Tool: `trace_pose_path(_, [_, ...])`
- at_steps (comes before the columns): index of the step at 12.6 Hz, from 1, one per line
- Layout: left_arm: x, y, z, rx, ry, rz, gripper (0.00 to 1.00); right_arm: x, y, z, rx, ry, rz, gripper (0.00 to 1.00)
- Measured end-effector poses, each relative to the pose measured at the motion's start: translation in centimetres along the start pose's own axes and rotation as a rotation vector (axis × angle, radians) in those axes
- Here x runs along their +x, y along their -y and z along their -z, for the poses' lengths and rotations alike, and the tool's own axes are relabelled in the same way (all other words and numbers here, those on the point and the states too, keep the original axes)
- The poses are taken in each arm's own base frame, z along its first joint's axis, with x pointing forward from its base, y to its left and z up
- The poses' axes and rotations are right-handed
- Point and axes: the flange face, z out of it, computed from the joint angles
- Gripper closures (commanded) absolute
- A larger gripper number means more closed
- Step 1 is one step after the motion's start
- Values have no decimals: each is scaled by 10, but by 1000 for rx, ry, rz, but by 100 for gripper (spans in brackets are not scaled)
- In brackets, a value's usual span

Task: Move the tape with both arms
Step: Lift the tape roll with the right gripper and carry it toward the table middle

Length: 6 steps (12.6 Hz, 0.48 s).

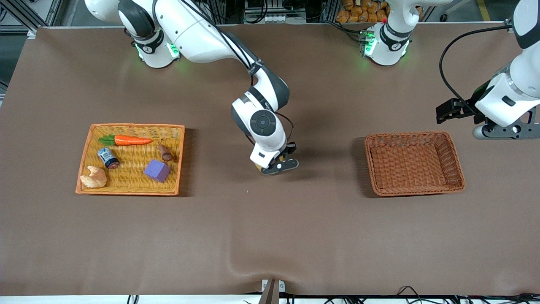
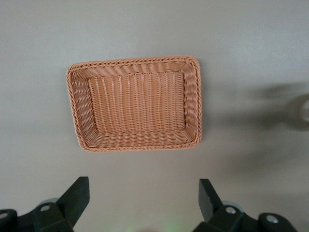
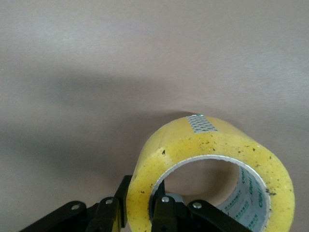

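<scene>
The right gripper (image 1: 276,166) is clenched on the tape (image 3: 212,169), one finger inside the core hole and the other outside, pinching the yellow wall of the roll. In the front view only a sliver of the tape (image 1: 258,167) shows under the wrist. The roll hangs low over the bare brown counter (image 1: 270,236), in the wide gap between the orange tray (image 1: 130,191) and the brown wicker basket (image 1: 415,189); whether its lower edge touches the cloth cannot be told.

The tray lies toward the right arm's end of the counter and holds a carrot (image 1: 126,140), a small jar (image 1: 108,158), a purple cube (image 1: 157,170), a brown piece (image 1: 165,153) and a pale pastry-like piece (image 1: 94,177). All sit inside its rim, apart from one another.

The left gripper (image 2: 142,205) waits with its fingers spread wide and nothing between them, high over the counter just past the basket's edge at the left arm's end. The basket (image 2: 77,113) has raised woven walls all round. Open counter runs between the tape and the basket's nearest wall.
</scene>
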Motion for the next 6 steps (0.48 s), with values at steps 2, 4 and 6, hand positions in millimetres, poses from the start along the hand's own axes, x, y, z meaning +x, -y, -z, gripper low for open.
trace_pose_path(2, [0, 0, 1, 0, -2, -3, 0, -3, 10, 1, 10, -20, 7, 85])
trace_pose_path(4, [0, -2, 1, -14, -5, -5, 0, -4, 10, 0, 9, -19, 6, 55])
trace_pose_path(6, [1, -4, 1, -19, -9, -9, 0, -3, 9, -1, 8, -21, 3, 11])
